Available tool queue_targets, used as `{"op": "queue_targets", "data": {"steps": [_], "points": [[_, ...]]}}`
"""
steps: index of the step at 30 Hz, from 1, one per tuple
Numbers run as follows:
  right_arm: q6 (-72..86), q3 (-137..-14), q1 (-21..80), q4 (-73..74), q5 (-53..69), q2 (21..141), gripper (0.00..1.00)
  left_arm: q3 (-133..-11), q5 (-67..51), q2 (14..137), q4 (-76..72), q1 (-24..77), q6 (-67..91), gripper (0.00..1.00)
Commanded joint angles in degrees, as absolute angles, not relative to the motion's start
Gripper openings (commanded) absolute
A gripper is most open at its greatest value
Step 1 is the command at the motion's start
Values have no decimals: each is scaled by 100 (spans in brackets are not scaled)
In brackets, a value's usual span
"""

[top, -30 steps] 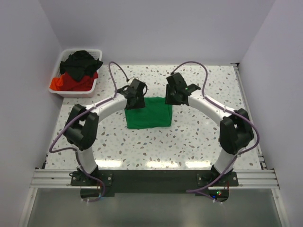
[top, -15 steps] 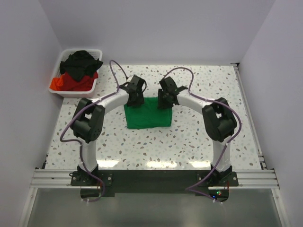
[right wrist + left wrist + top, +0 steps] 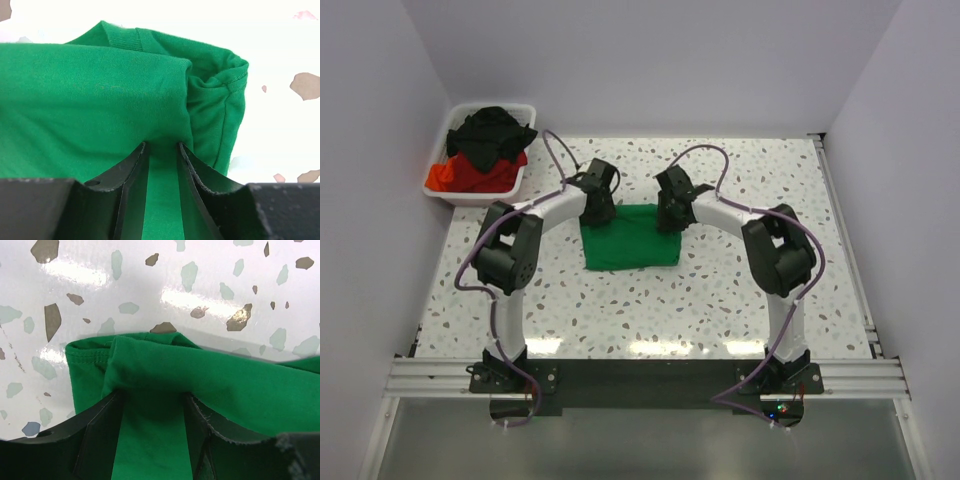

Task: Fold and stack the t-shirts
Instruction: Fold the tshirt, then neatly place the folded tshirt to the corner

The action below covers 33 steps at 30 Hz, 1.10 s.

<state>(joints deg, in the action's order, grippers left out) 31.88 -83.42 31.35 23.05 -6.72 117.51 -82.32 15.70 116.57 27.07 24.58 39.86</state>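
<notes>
Top view: green t-shirt (image 3: 630,240) lay as an oblong folded pad at the middle of the speckled table (image 3: 740,290). Left gripper (image 3: 599,213) was down on its upper left corner, right gripper (image 3: 669,217) on its upper right corner. White bin (image 3: 476,194) sat in the upper left of the frame, well apart, with a black t-shirt (image 3: 495,130) heaped over a red t-shirt (image 3: 460,173) inside. Left wrist view: cloth ran up between the two dark fingers (image 3: 100,430), and a hemmed edge and a doubled fold showed just beyond their tips. The jaws stood fairly wide around the fabric, and I could not tell whether they gripped it or merely straddled it. Right wrist view: jaws were drawn close, still a little apart over the green cloth, with the stitched hem bunched at right of frame. Judgement: a fold along the far edge seemed to be under way. To do it well, both corners would need every layer caught, an even lift and matched travel toward the near edge, so the pad lands square. A loose left grip could drop that corner and skew the fold.
</notes>
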Motion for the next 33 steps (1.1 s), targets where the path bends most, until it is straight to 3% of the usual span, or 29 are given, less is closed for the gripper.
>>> {"op": "queue_targets", "data": {"steps": [1,9,19,33], "points": [[3261,-8288,3111,2312,-932,11611,32,-8183,1346,11585,2392,2355,3789,56],[3146,-8087,3111,2127,-870,11022,38,-7814,1090,10855,1723,2347,3314,56],[3190,-7454,2936,1960,-879,10415,62,-7620,1362,10178,2091,2268,3436,58],[2865,-6952,2531,1397,-18,10319,65,-6847,1231,9185,2259,1978,3525,65]]}}
